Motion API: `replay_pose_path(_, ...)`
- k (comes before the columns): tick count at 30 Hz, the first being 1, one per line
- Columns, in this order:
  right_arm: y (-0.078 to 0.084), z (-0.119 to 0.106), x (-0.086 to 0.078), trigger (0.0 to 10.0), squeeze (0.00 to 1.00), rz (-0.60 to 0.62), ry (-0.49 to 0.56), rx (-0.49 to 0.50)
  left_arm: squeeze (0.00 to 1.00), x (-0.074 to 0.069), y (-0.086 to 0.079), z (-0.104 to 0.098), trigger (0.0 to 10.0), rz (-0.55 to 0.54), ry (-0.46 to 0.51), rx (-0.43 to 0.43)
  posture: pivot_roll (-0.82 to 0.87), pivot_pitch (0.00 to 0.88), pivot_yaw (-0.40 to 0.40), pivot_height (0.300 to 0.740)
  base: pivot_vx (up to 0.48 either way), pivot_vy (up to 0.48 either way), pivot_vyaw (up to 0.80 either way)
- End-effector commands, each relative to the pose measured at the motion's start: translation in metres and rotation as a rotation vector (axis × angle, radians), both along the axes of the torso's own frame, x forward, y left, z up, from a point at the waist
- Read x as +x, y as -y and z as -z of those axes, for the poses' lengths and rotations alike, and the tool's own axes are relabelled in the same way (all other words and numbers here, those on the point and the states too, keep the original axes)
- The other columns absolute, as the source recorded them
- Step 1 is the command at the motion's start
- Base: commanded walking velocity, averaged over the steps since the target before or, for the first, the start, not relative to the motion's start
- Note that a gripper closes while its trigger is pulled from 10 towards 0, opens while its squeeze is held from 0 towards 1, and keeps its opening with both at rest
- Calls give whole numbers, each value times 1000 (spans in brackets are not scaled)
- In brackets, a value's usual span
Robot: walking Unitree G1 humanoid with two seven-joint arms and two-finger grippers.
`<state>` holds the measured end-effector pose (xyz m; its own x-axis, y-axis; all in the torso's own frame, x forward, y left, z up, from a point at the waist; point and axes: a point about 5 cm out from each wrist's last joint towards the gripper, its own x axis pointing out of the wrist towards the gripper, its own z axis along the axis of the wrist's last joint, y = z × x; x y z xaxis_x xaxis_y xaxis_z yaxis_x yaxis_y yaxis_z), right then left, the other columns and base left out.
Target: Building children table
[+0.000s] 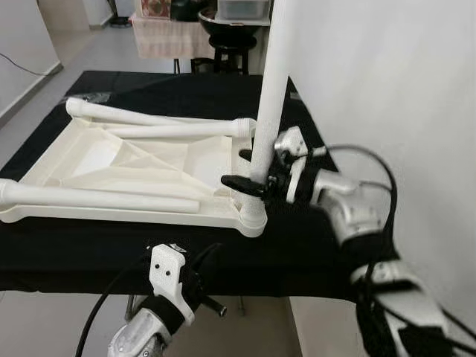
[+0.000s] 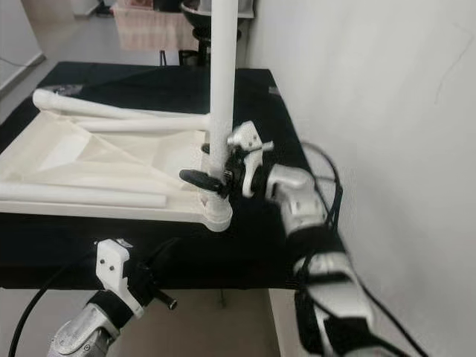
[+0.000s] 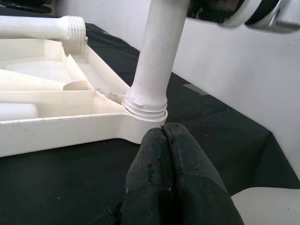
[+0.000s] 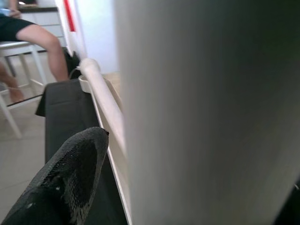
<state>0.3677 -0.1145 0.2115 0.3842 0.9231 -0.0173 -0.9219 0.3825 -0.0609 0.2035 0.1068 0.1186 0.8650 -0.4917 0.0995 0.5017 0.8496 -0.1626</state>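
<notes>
- Children's table top [image 1: 134,160]: a white plastic panel lying underside up on the black-covered counter [image 1: 89,245], its ribbing exposed, toward the counter's left and middle.
- Upright leg [image 1: 271,89]: one white tube stands in the near right corner socket [image 1: 253,217]. From the left wrist view I can see thread turns still exposed at the joint [image 3: 145,108], so I judge it not fully screwed home.
- Right pincer [image 1: 249,169]: its two black fingers stand open around the upright leg low down, one on each side, just above the socket. I judge the step in hand to be turning or steadying this leg.
- Loose legs: one tube [image 1: 160,117] lies across the far edge of the top, its wider end toward the left. Another [image 1: 97,197] lies along the near edge, and a third, thinner-looking piece [image 1: 178,132] rests just inside the far one.
- Left pincer [image 3: 164,183]: pressed together on nothing, held low off the counter's front edge and aimed at the corner socket.
- Progress: I judge the build to be early. One leg is partly seated; the others remain loose and unmounted, and the table has yet to be turned upright.
- Surroundings: a white wall [image 1: 387,82] runs along the counter's right side, a black stool [image 1: 230,46] stands beyond it, and a seated person's leg [image 4: 42,40] shows in the right wrist view.
</notes>
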Motion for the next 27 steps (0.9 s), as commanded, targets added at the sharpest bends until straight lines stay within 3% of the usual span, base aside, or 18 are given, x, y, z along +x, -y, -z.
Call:
replay_pose_path(1,-6,6,1,10000,0,-51,-34,-25,0,-1,1,1,10000,1,-7,-1,97,33,-91,740,0,0,0)
replay_pose_path(4,-6,7,3,10000,0,-61,-55,-39,0,-1,2,1,10000,1,-7,-1,102,34,-93,740,0,0,0)
replay_pose_path(5,-6,9,5,0,0,-98,-96,-46,0,-1,3,1,10000,1,-7,-3,104,36,-97,740,0,0,0)
replay_pose_path(12,-4,13,5,0,0,-117,-113,-34,0,-1,4,0,10000,1,-5,-5,97,41,-96,740,0,0,0)
replay_pose_path(16,6,26,3,0,0,-3,-88,-26,0,-2,5,-1,10000,0,-2,-9,91,47,-98,740,0,0,0)
replay_pose_path(17,9,31,2,0,0,44,-79,-29,0,-2,5,-2,10000,0,-1,-10,87,52,-99,740,0,0,0)
replay_pose_path(18,10,43,0,0,0,163,-98,-45,0,-3,5,-2,10000,0,-1,-10,86,53,-101,740,0,0,0)
replay_pose_path(19,10,43,0,0,0,163,-98,-45,0,-3,5,-2,10000,0,-1,-10,86,53,-101,740,0,0,0)
replay_pose_path(20,11,50,-1,0,0,242,-112,-58,0,-3,5,-2,10000,0,-1,-10,86,53,-101,740,0,0,0)
replay_pose_path(21,9,66,-6,0,0,515,-128,-86,0,-3,2,-3,10000,0,0,-10,79,62,-102,740,0,0,0)
replay_pose_path(22,9,66,-6,0,0,515,-128,-86,0,-3,2,-3,10000,0,0,-10,79,62,-102,740,0,0,0)
replay_pose_path(24,-6,85,-34,0,0,698,-170,-91,0,-3,1,-4,10000,0,2,-9,74,82,-93,740,0,0,0)
replay_pose_path(25,-8,89,-41,0,0,732,-182,-88,0,-3,1,-4,10000,1,2,-9,74,82,-93,740,0,0,0)
replay_pose_path(27,-17,82,-38,0,0,730,-98,-101,0,-3,-1,-3,10000,0,0,-5,56,62,-76,740,0,0,0)
